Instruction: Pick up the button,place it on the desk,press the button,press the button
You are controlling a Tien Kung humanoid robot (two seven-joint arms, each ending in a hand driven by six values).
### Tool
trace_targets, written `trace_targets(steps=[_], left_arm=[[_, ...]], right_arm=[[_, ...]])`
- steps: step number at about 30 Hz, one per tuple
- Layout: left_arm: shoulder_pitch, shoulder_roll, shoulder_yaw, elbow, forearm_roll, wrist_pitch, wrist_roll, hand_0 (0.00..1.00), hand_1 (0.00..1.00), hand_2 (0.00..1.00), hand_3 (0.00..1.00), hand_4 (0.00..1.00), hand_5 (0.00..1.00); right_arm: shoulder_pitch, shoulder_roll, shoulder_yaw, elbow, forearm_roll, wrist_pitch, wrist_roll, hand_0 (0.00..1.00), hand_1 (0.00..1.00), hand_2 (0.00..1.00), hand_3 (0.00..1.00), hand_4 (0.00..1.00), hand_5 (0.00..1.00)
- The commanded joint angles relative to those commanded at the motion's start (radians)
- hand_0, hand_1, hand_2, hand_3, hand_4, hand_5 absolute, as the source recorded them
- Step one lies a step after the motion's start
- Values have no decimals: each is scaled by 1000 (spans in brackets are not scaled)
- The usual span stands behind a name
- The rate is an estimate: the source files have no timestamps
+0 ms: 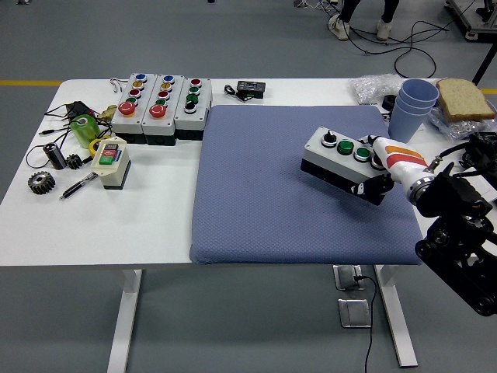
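A grey button box [335,158] with a black knob and two green buttons is held tilted just above the blue mat [264,186], over its right half. My right hand [382,172], white with orange stripes on a black arm, is shut on the box's right end, with dark fingers [371,189] wrapped under its edge. Whether the box touches the mat I cannot tell. Three more button boxes [161,105] stand in a row at the back left of the table. The left arm does not show.
A small cream switch box [111,162], gears, a pen and a green roll lie at the left. Stacked blue cups [408,109], a bread slice [463,98] and plastic bags sit at the back right. A black device [250,88] lies behind the mat.
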State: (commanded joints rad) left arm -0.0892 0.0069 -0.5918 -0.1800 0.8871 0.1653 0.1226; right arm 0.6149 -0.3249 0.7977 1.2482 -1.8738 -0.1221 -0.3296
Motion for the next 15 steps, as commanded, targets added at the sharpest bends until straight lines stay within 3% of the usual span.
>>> trace_targets(steps=[2, 7, 9, 10, 15], left_arm=[[0, 0, -1, 0, 1, -1, 1, 619, 656, 674, 592, 344, 646], [0, 0, 0, 0, 2, -1, 1, 619, 656, 674, 592, 343, 645], [0, -1, -3, 0, 6, -1, 3, 619, 656, 674, 592, 343, 645], [0, -1, -6, 0, 10, -1, 4, 620, 657, 674, 592, 343, 645], [0, -1, -6, 0, 8, -1, 4, 620, 657, 674, 592, 343, 645]], right_arm=[[17, 1, -43, 26, -4, 34, 61, 213, 240, 448, 575, 750, 127], [43, 12, -106, 27, -13, 36, 123, 219, 241, 444, 578, 757, 149], [64, 16, -138, 5, 4, 54, 156, 219, 241, 444, 578, 757, 149], [74, 17, -157, -9, 12, 66, 170, 276, 244, 450, 580, 772, 163], [100, 17, -194, -48, 6, 75, 205, 276, 244, 450, 580, 772, 163]])
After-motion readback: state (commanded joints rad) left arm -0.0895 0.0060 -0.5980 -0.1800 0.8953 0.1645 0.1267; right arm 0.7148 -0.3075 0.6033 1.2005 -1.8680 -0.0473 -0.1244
